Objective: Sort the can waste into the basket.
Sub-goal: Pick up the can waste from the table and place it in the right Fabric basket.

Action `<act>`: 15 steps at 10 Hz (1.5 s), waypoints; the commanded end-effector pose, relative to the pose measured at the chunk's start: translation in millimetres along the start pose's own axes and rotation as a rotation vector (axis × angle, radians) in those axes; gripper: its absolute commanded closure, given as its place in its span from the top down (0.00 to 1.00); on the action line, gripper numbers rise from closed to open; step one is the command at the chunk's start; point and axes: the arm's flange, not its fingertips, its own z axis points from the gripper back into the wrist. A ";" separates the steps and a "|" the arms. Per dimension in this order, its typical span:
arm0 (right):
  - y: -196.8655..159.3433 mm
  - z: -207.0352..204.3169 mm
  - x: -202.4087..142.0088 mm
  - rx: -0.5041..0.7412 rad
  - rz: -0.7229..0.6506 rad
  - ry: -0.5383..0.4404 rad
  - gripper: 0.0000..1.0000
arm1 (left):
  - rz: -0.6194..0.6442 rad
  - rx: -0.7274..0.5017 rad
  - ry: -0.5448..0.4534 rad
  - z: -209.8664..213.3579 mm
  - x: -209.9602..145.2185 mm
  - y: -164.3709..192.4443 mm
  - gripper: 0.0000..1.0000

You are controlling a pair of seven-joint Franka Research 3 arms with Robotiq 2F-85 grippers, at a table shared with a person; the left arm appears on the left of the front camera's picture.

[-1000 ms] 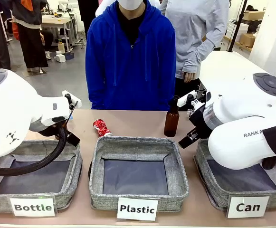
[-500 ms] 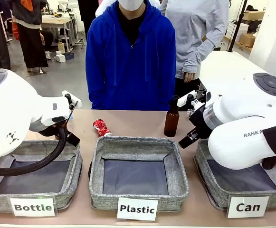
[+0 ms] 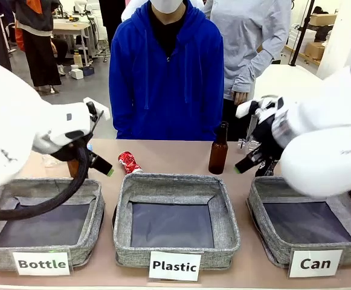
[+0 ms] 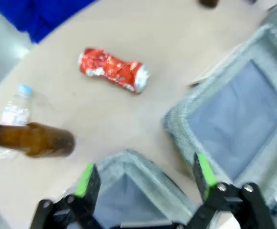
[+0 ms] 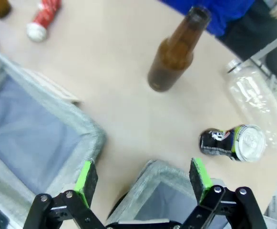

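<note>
Beige counter (image 3: 169, 150) runs between the robot and a person (image 3: 166, 72) in blue at its far edge. The right jaws stand released and empty above the far corner of the basket (image 3: 261, 217) signed "Can". Just beyond them, toward the right of the wrist view, the dark can (image 5: 229, 142) stands upright on the counter. Its long axis runs roughly upright, silver end pointing up, just beside a clear plastic bottle (image 5: 252, 102). An upright brown bottle (image 5: 174, 52) stands farther off.

The left jaws, also released and empty, hang over the far edge of the "Bottle" basket (image 3: 96, 220). The red can (image 4: 113, 70) lies on its side beyond them, axis slanted, near the far left corner of the "Plastic" basket (image 3: 175, 181). The right arm is nearer both the dark can and the target. The red can sits closer to the left arm, well apart from the "Can" basket.
</note>
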 end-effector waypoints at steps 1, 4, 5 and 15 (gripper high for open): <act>9.0 91.4 -10.7 0.133 -0.155 -0.038 1.00 | 0.129 -0.027 0.001 84.7 -13.3 -15.5 1.00; 1.8 180.1 -58.0 0.275 -0.343 0.039 1.00 | 0.093 -0.276 -0.107 179.5 -55.4 4.2 1.00; -9.0 199.4 -82.9 0.348 -0.362 0.031 1.00 | 0.167 -0.340 -0.141 192.8 -80.6 28.8 1.00; -203.6 143.7 -290.4 0.786 -1.007 -0.296 1.00 | 0.979 -0.767 -0.401 128.0 -232.9 214.6 1.00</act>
